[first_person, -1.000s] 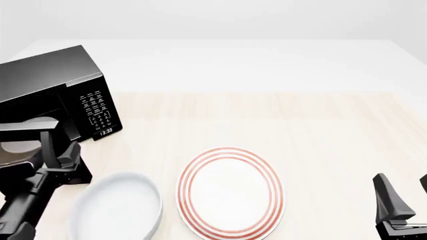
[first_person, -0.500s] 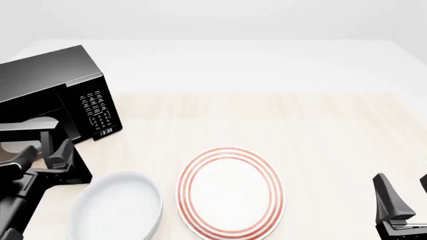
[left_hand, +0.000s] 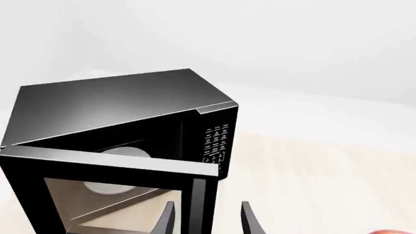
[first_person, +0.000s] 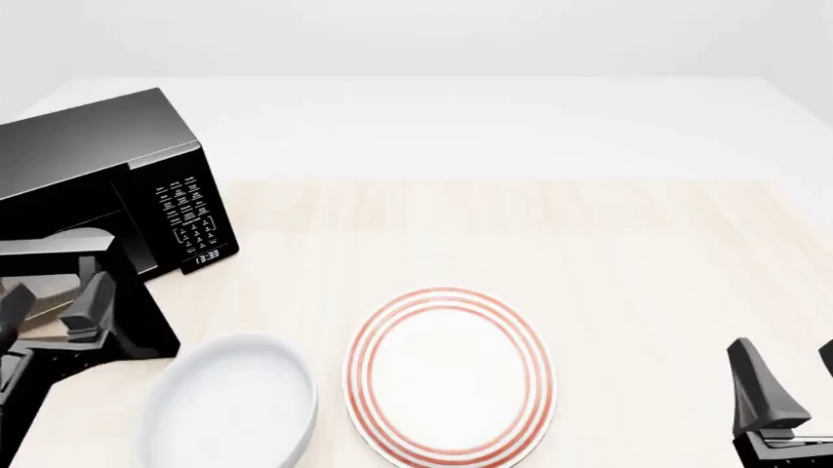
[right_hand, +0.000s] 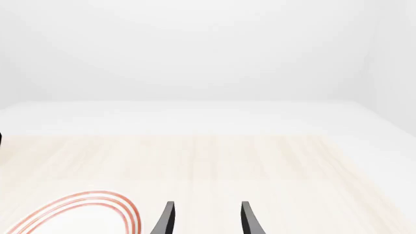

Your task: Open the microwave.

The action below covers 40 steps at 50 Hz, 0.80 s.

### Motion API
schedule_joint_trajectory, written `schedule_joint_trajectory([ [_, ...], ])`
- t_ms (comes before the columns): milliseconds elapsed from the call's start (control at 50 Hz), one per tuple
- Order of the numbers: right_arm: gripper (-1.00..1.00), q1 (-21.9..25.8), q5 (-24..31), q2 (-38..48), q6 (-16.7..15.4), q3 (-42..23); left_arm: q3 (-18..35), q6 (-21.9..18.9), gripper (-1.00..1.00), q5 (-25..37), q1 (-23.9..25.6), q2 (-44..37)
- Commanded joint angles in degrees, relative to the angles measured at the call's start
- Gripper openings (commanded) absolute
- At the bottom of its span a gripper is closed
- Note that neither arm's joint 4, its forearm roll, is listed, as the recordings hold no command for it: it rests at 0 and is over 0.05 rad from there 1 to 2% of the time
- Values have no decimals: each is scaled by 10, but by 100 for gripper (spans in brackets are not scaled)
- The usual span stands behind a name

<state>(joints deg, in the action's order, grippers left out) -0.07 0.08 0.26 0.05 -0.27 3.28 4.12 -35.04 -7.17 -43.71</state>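
Note:
The microwave (first_person: 92, 161) is a glossy black box at the table's far left, and its keypad (first_person: 189, 210) faces the front camera. Its door (left_hand: 110, 163) stands swung out, showing the white turntable (left_hand: 126, 152) inside. The door's free edge, with the vertical handle (left_hand: 200, 204), runs between the spread fingers of my left gripper (left_hand: 208, 222), and a gap shows on each side. In the front view the left gripper (first_person: 53, 302) is at the door's outer end. My right gripper (first_person: 790, 385) is open and holds nothing at the near right.
A red-striped plate (first_person: 450, 375) lies at the near centre. A white bowl (first_person: 228, 405) sits to its left, close to the open door. The plate's rim (right_hand: 78, 214) shows in the right wrist view. The light wooden table top (first_person: 586, 244) stretches to the right.
My left gripper has moved left along the table's near side and the door's free end has stayed where it was, so the door stands no wider open. The right arm has not moved.

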Motion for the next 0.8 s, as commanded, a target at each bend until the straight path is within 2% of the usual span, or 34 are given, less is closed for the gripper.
schedule_joint_trajectory([
  [20, 100, 0, 0, 0, 0, 0, 23, -16, 100, 127, -1, 120],
  [100, 100, 0, 0, 0, 0, 0, 40, -19, 100, 177, 0, 162],
  [180, 100, 0, 0, 0, 0, 0, 53, -28, 100, 195, 6, 168],
  [400, 100, 0, 0, 0, 0, 0, 129, -30, 100, 291, 5, 218],
  [520, 100, 0, 0, 0, 0, 0, 149, -37, 100, 303, 1, 229],
  [540, 100, 0, 0, 0, 0, 0, 121, -29, 100, 285, -2, 247],
  [560, 100, 0, 0, 0, 0, 0, 162, -30, 100, 322, -1, 246],
  [620, 100, 0, 0, 0, 0, 0, 170, -34, 100, 329, -1, 244],
  [680, 100, 0, 0, 0, 0, 0, 140, -33, 100, 289, 0, 235],
  [800, 100, 0, 0, 0, 0, 0, 167, -37, 100, 292, -4, 216],
])
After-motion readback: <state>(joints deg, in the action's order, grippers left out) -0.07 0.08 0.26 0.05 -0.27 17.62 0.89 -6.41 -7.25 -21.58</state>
